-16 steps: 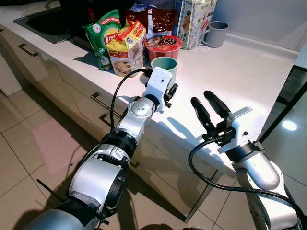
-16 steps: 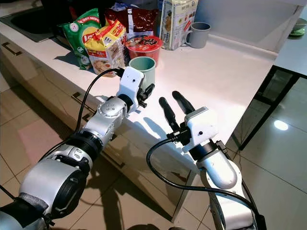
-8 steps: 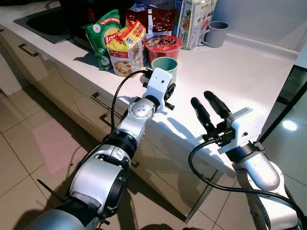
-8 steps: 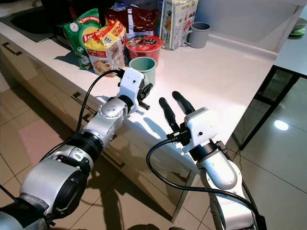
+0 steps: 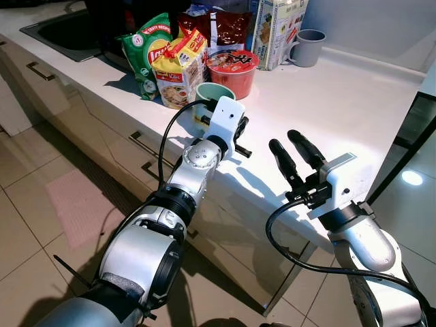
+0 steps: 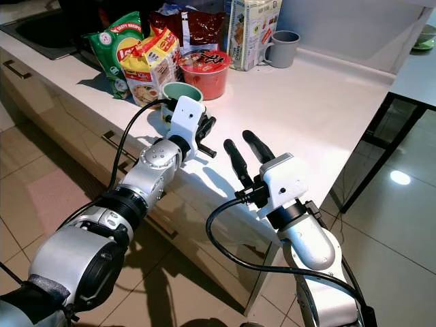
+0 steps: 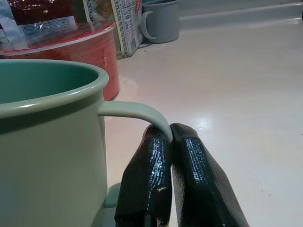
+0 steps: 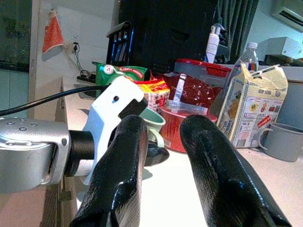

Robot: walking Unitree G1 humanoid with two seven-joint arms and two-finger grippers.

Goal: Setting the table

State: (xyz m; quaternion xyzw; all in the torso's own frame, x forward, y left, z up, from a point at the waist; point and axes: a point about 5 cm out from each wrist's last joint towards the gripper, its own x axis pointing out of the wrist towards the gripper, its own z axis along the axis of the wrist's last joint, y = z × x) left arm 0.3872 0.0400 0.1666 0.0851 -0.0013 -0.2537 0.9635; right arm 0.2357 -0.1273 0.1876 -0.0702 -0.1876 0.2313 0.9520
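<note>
- Left wrist view: left gripper [image 7: 171, 137] fingers pressed together at the handle of the green mug [image 7: 47, 142].
- Mug stands on the white counter [image 5: 327, 102], centre of the left eye view.
- Right gripper [image 5: 288, 144] hovers open, lower right.

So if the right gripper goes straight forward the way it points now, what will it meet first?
Probably the left gripper, which sits at the green mug; behind these stands the red noodle bowl. Depth is hard to judge.
</note>
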